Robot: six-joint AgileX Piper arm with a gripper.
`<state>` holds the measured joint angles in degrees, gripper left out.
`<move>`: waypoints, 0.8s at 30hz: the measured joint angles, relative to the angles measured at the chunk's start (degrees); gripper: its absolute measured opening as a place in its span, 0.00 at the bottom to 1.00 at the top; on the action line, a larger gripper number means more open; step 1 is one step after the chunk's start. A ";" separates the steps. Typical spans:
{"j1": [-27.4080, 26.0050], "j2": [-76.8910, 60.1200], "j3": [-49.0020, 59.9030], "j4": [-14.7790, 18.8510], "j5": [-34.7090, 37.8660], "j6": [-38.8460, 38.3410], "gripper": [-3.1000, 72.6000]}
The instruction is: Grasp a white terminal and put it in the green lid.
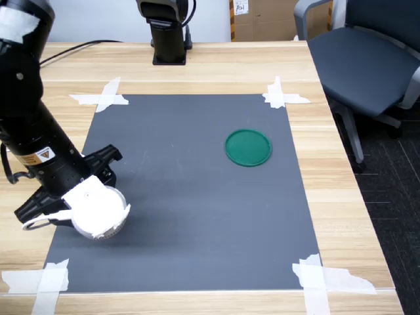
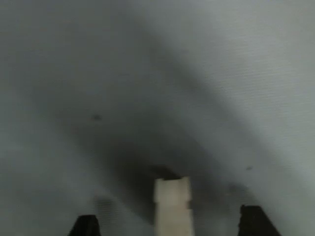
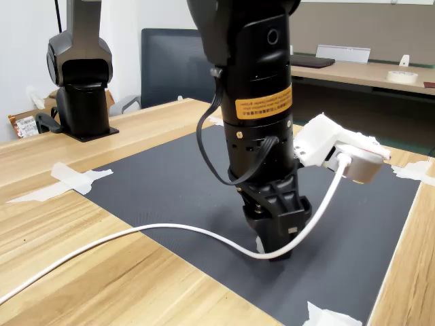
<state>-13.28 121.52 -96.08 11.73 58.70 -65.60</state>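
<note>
In the wrist view a small white terminal lies on the dark mat between my two dark fingertips. A gap shows on each side of it, so my gripper is open around it. The second exterior view shows the gripper pointing straight down onto the mat, with a speck of white terminal at its tip. The green lid lies flat on the mat, well toward the first exterior view's right of the arm. It holds nothing.
The dark mat is taped at its corners to a wooden table. A white wrist camera housing with a white cable hides the gripper in the first exterior view. A black stand sits at the table's far edge, with an office chair beside the table.
</note>
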 joint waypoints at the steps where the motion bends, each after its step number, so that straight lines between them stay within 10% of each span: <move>1: 0.00 0.00 0.00 -0.05 0.00 0.06 0.70; 14: 0.00 0.00 0.00 -0.46 0.00 0.43 0.18; 24: 0.00 0.00 -0.04 -0.71 0.00 0.43 0.14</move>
<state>-13.28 121.52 -96.12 11.02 58.70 -65.17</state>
